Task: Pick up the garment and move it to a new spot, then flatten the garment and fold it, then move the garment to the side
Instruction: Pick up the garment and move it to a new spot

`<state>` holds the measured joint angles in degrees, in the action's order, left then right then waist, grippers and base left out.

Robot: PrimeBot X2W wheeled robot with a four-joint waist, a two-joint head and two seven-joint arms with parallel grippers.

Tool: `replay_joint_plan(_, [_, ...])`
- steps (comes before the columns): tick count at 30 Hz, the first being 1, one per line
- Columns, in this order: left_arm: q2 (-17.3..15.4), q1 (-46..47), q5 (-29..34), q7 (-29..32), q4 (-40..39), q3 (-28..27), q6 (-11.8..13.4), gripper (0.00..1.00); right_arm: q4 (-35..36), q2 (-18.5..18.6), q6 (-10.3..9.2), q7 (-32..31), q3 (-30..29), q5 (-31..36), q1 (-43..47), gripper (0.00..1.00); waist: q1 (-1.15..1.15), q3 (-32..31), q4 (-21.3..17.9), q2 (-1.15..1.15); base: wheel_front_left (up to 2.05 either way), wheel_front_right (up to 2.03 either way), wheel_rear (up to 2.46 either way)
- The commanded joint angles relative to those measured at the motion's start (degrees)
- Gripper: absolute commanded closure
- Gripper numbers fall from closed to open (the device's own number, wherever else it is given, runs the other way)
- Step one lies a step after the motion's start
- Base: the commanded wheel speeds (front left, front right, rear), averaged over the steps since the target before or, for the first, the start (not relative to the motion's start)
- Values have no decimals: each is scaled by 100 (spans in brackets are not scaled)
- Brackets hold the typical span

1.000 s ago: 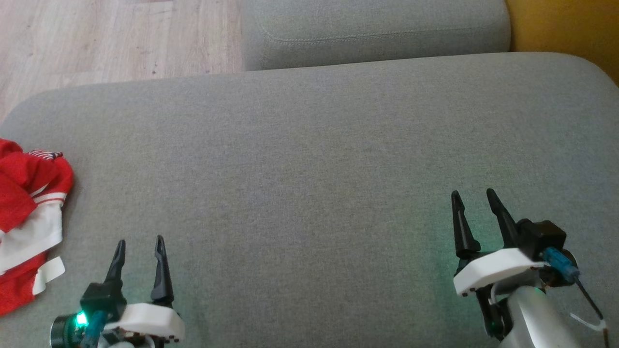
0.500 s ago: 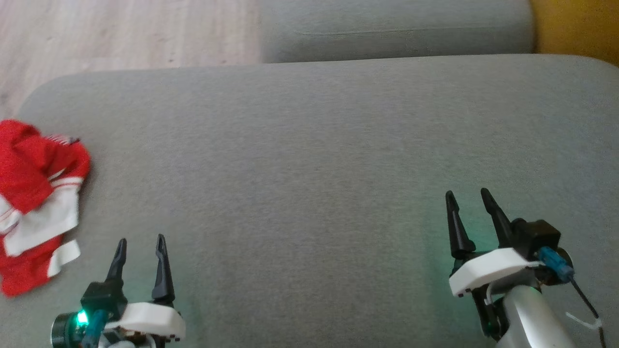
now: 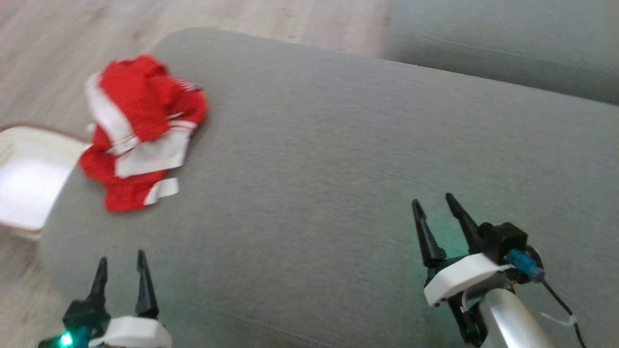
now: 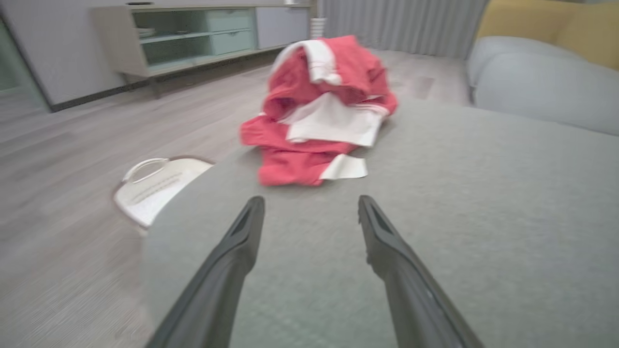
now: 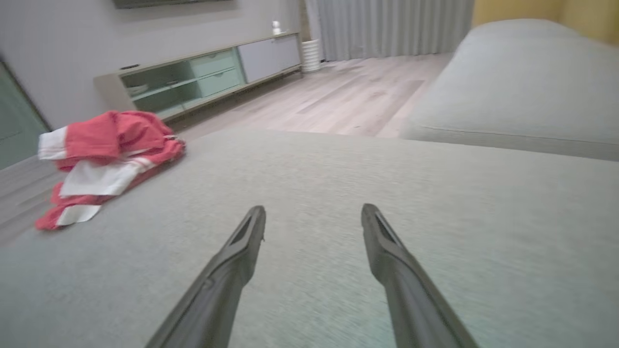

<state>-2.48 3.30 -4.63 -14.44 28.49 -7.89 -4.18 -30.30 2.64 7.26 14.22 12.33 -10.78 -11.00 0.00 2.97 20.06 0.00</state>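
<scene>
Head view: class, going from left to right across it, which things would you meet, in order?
White basket → red and white garment → right gripper.

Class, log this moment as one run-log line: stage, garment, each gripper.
stage: pickup not yet begun | garment: crumpled, on sofa, robot's left end | left gripper: open, empty | right gripper: open, empty

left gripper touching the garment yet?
No. In the left wrist view the left gripper is open with bare cushion between it and the garment.
</scene>
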Motion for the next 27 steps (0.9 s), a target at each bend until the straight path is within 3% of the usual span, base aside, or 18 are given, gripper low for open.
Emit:
replay_joint_plan(1, [-42, 49, -28, -56, -155, -257, 19, 0, 142, 24, 23, 78, 198, -49, -179, 0, 0, 14, 589, 0, 0, 0, 0])
replay_joint_plan(7, [-42, -109, 17, -56, -179, -487, -6, 0, 95, 24, 23, 78, 474, -157, -227, 0, 0, 42, 1003, 0, 0, 0, 0])
replay_joint_plan(15, [-41, -7, -28, -56, -256, -584, -23, 0, 55, 24, 23, 78, 573, -86, -324, 0, 0, 217, 1068, 0, 0, 0, 0])
replay_joint_plan(21, [-106, 459, -86, -56, -398, -824, -81, 0, 73, 24, 23, 78, 619, 47, -535, 0, 0, 572, 865, 0, 0, 0, 0])
replay_joint_plan(27, [-484, 1408, -171, -56, -219, -810, -250, 0, 139, 99, 23, 78, 641, 244, -780, 0, 0, 1065, 634, 0, 0, 0, 0])
